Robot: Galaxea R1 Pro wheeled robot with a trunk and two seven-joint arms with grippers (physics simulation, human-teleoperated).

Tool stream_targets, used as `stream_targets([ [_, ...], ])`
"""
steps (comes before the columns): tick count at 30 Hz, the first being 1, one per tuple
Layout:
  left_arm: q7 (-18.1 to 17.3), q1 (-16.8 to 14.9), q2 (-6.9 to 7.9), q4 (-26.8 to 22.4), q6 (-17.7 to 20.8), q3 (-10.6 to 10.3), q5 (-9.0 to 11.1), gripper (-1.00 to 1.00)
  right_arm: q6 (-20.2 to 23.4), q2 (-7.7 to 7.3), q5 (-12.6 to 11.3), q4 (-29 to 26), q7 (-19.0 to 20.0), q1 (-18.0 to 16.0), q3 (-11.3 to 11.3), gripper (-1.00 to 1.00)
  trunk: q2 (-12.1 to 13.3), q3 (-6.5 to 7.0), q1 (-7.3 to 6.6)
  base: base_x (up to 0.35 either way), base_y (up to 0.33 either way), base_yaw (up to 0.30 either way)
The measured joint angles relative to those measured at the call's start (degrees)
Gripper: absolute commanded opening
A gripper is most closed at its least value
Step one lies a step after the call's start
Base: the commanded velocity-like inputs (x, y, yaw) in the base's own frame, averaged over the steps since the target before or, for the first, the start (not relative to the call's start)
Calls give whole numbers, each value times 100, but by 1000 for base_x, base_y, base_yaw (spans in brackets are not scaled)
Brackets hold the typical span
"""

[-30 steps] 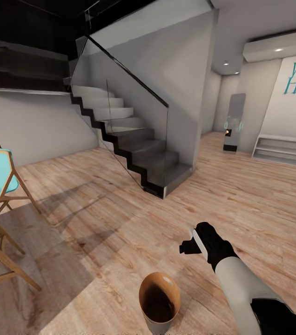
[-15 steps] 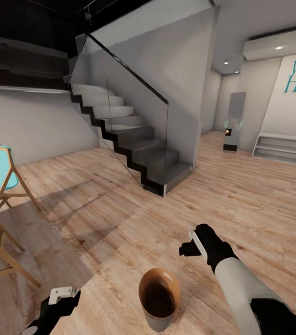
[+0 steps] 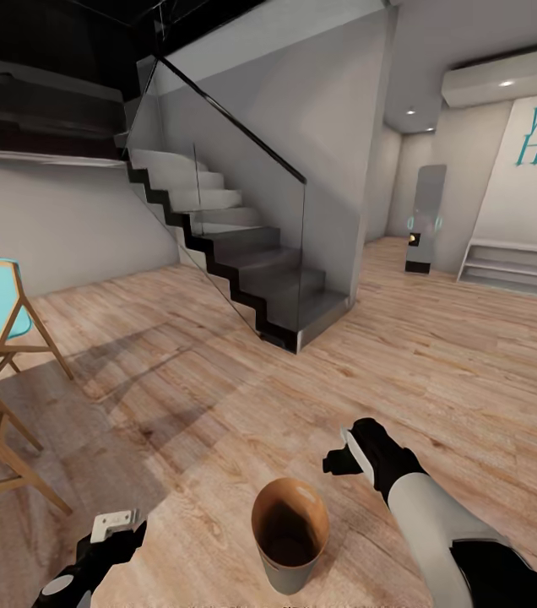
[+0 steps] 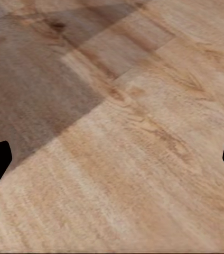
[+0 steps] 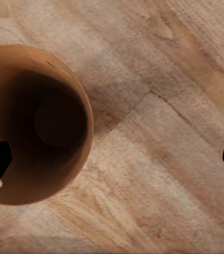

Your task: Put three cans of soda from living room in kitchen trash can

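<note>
standing upright on wood floor [image 3: 218, 405], tash can [image 3: 290, 534], base in view, both end effectors spread empty

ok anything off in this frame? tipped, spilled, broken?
Nothing stands out. The trash can stands upright on the wood floor, with no can visible inside. Both the left gripper and right gripper hold nothing.

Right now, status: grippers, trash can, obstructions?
Left gripper and right gripper open, empty. Trash can upright on wood floor between them. No soda cans seen.
</note>
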Motion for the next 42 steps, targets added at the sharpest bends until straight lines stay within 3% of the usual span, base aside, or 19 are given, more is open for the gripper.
stream_targets([
  [16,-15,-6,-17,86,-38,-5,-4,100,-12,27,2,18,-12,0,18,100,-642,-287,351,0,0,0],
  [24,-15,-5,-17,89,-47,-12,-6,100,-12,32,2,19,-60,0,258,100,-963,-431,527,0,0,0],
  [36,-12,-5,-21,91,-53,-19,-24,100,-16,31,2,26,-85,0,327,100,-1444,-646,791,0,0,0],
  [42,-9,-5,-23,87,-66,-19,-13,100,-20,31,2,26,-87,0,330,100,-1449,-713,799,0,0,0],
])
